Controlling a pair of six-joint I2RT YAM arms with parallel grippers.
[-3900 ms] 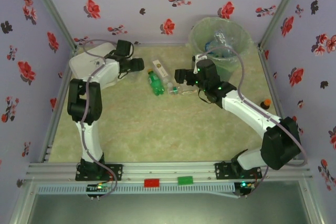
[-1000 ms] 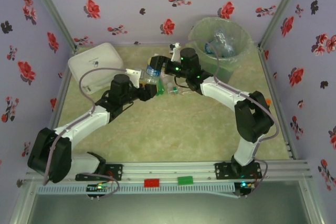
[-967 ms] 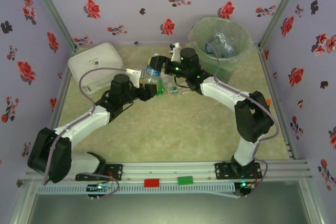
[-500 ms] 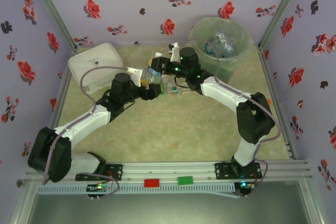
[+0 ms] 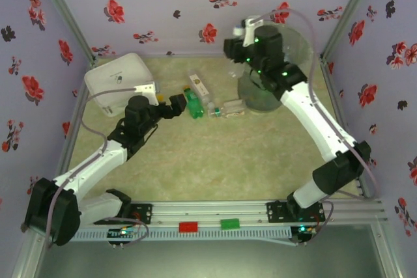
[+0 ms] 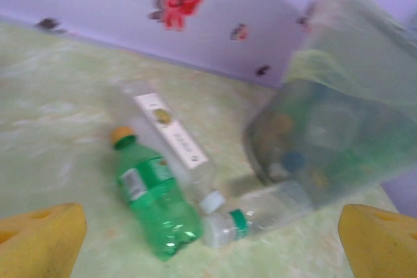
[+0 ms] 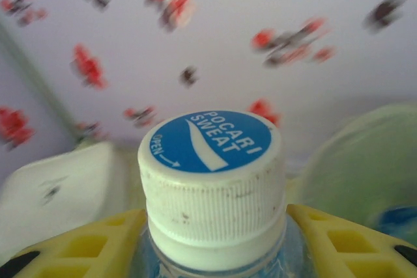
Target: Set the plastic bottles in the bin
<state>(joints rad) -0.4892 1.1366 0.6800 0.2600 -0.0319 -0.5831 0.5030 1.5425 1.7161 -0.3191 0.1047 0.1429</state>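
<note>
A white rounded box [image 5: 112, 77] rests beside the floral wall [image 5: 163, 4].

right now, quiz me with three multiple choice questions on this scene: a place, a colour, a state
1. Where does the green bottle lie? A) on the table, between the white box and the bin B) inside the bin C) on the white box
2. The cap of the bottle in the right tool is: A) red B) green C) white with a blue top
3. The left tool is: A) shut on the green bottle B) open and empty C) shut and empty
Key: 1 A, the top view shows it there; 2 C, the right wrist view shows it; 3 B, its yellow fingers stand wide apart.
</note>
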